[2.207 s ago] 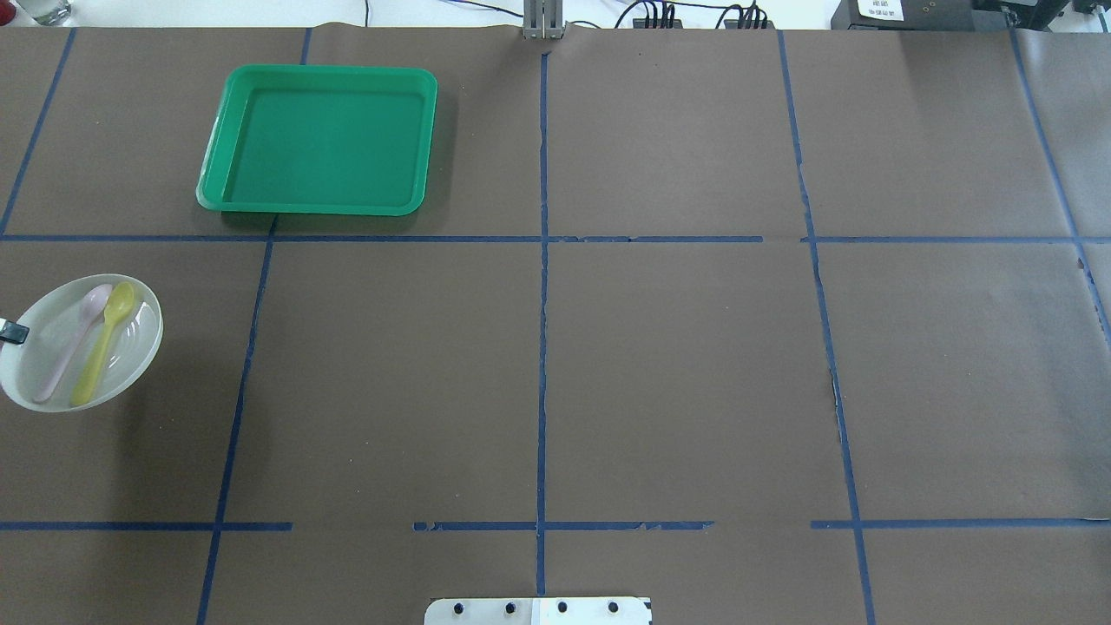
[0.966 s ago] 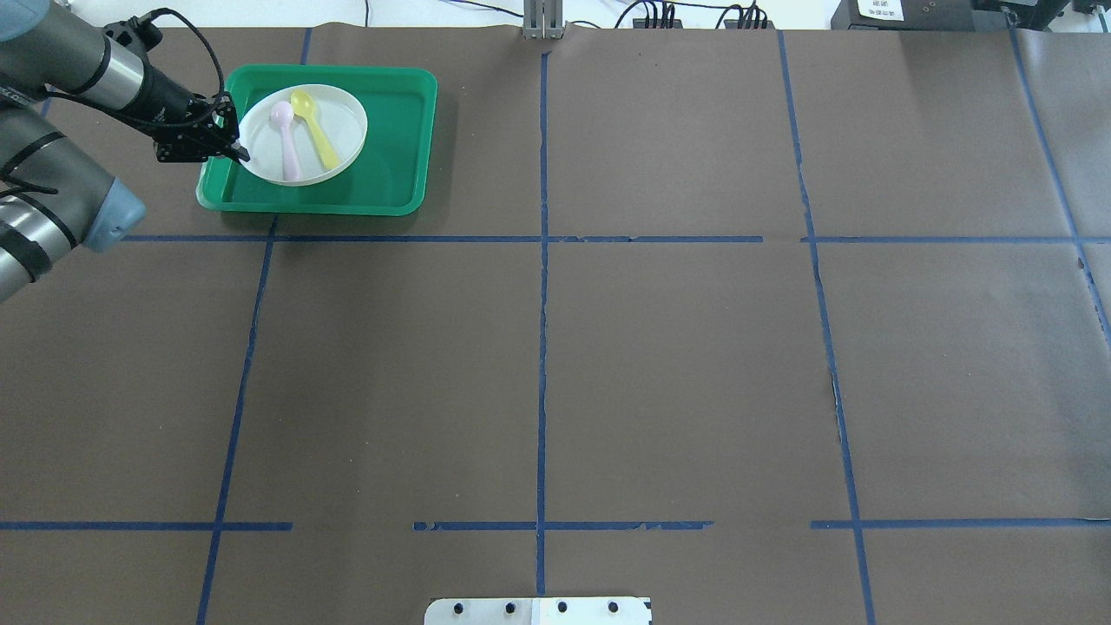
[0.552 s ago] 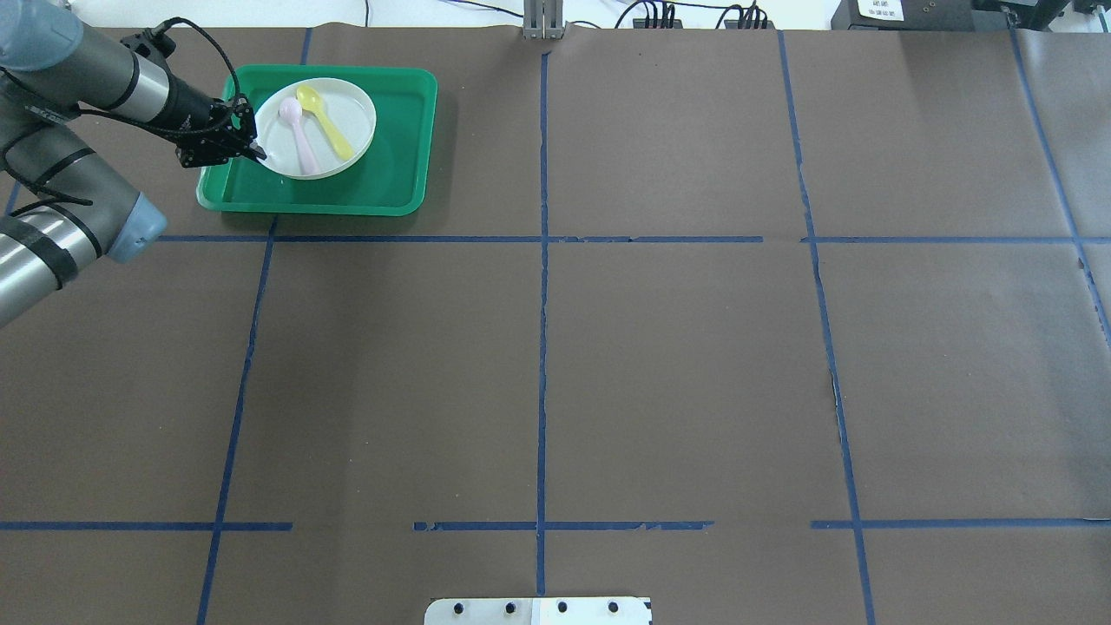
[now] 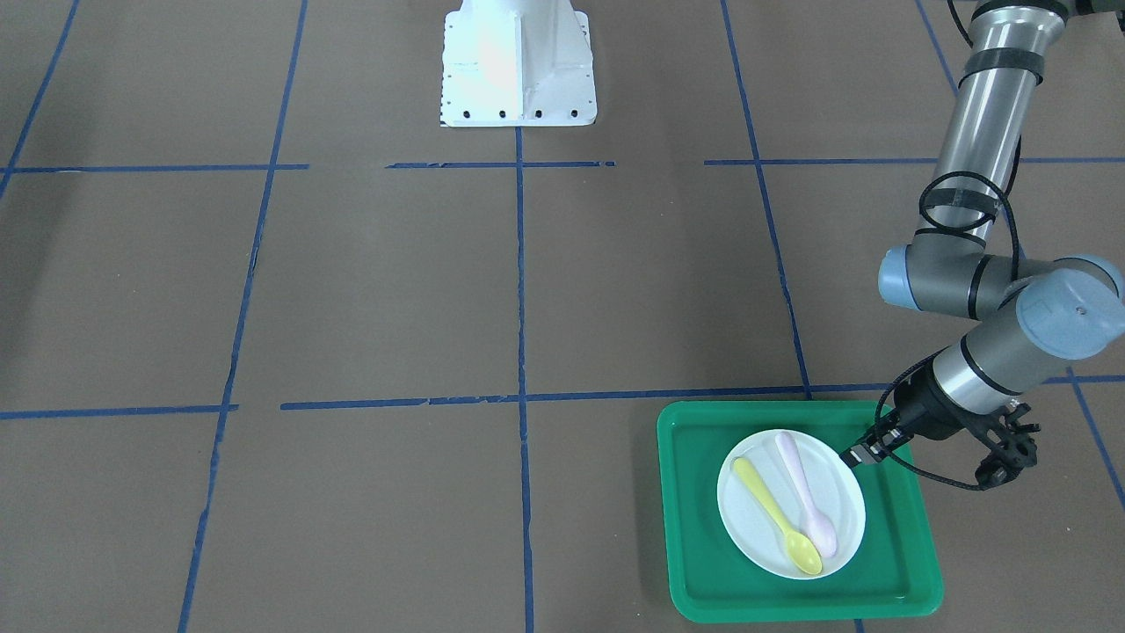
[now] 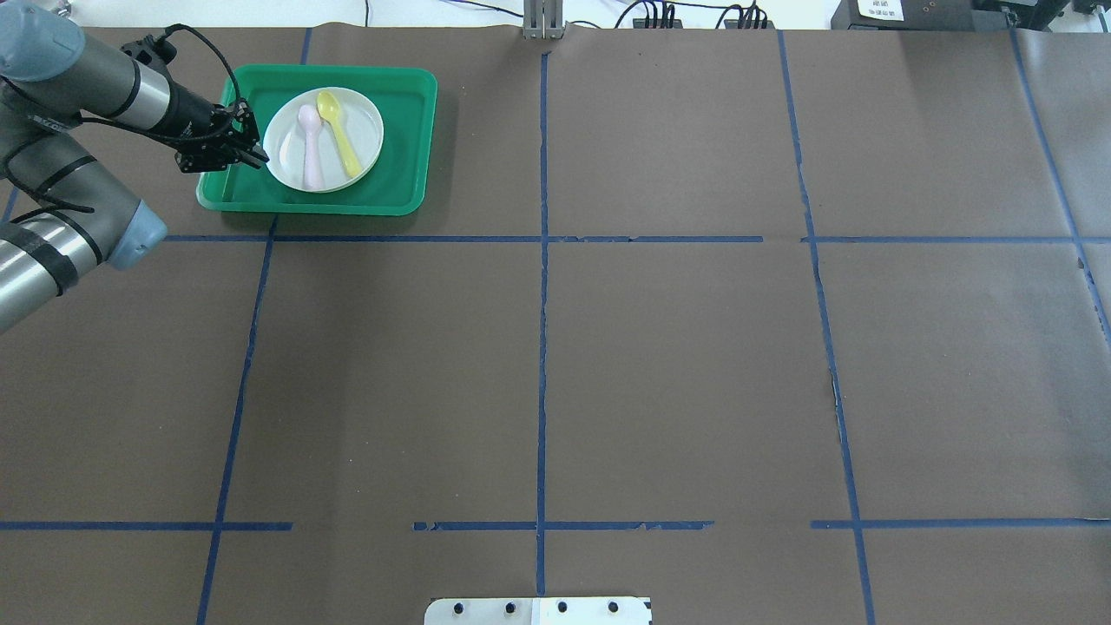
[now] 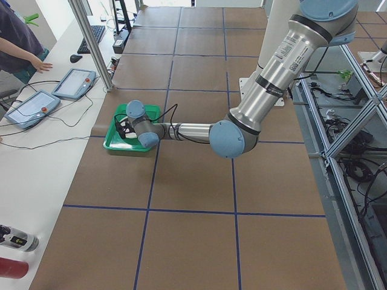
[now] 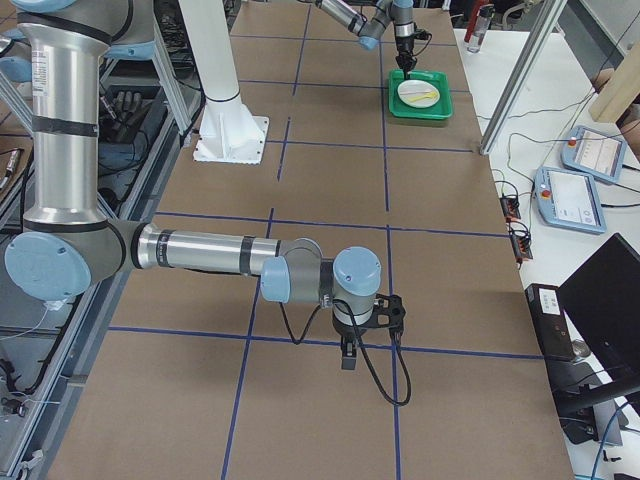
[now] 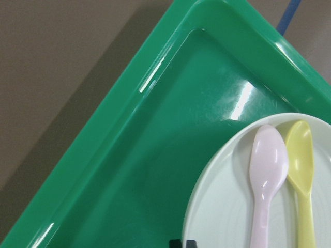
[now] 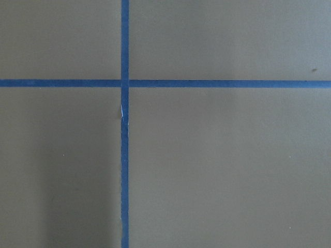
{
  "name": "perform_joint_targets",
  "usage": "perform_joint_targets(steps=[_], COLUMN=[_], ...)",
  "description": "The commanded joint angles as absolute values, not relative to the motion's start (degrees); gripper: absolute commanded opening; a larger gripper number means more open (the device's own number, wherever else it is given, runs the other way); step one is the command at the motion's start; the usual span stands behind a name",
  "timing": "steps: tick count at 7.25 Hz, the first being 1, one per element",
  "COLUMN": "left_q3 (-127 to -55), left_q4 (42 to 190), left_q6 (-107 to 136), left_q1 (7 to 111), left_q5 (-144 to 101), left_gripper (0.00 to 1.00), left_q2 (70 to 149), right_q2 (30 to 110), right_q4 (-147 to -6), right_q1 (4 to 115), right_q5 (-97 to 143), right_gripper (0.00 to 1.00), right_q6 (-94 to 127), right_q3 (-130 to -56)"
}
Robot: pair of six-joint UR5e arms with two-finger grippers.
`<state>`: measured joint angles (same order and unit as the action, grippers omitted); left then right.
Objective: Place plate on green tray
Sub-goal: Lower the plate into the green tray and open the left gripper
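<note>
Small round white plate (image 5: 366, 130) (image 4: 756, 529) inside the green tray (image 5: 406, 178) (image 4: 703, 563), roughly central, its whole outline within the raised rim. Not clear from any view whether resting flat on the tray floor or held just above it. Two spoons side by side on the plate: yellow spoon (image 5: 340, 143) (image 8: 302, 165) and pale pink spoon (image 5: 310, 149) (image 8: 266, 175), bowls toward the far edge of the table in the overhead view, handles toward the robot.

Left gripper (image 5: 258, 157) (image 4: 854, 455) at the plate's rim on the side toward the robot's left, reaching in over the tray's wall. Fingers drawn close together on that rim, nothing else between them; in the left wrist view, only two dark fingertips (image 8: 177, 243) at the bottom edge, right at the plate's border. Left arm entering from the left of the overhead view, forearm low over the table.

Tray in the far left part of the table (image 5: 677, 365), just beyond a blue tape line (image 5: 542, 365) grid marked on brown paper.

Right gripper (image 7: 347, 360) seen only in the exterior right view, pointing down over the table near a crossing of tape lines, well apart from tray and plate; opening impossible to judge, nothing visible in its grasp. Right wrist view filled by brown paper and one tape crossing (image 9: 124, 83).

White robot base (image 4: 517, 61) at the top of the front-facing view.
</note>
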<state>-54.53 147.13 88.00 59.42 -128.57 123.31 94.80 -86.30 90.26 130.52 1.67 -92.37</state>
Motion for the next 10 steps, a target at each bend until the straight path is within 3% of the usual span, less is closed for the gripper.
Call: perform_joint_targets(steps=[1,4,8,10], left_q3=[-55.89,-64.82,-88.19,-92.00], left_q4=[147.39,141.64,114.56,104.83], left_q6=[85.70,80.82,51.15,35.77], left_q1=[59.41,61.34,66.61,68.37], left_q5=[-128.85,-133.03,-131.59,-129.21], left_gripper=[1.00,1.00,1.00,1.00], left_q2=[122.00,118.75,111.82,111.18], right_q2=[94.75,94.75,94.75,94.75], right_q4=[-86.22,-86.31,-86.22,-86.22], right_q1=[90.26,90.26,90.26,90.26], right_q5=[130.52,130.52,130.52,130.52], right_gripper=[1.00,1.00,1.00,1.00], right_q6=[1.67,1.67,1.67,1.67], right_q3=[-92.37,-92.37,-92.37,-92.37])
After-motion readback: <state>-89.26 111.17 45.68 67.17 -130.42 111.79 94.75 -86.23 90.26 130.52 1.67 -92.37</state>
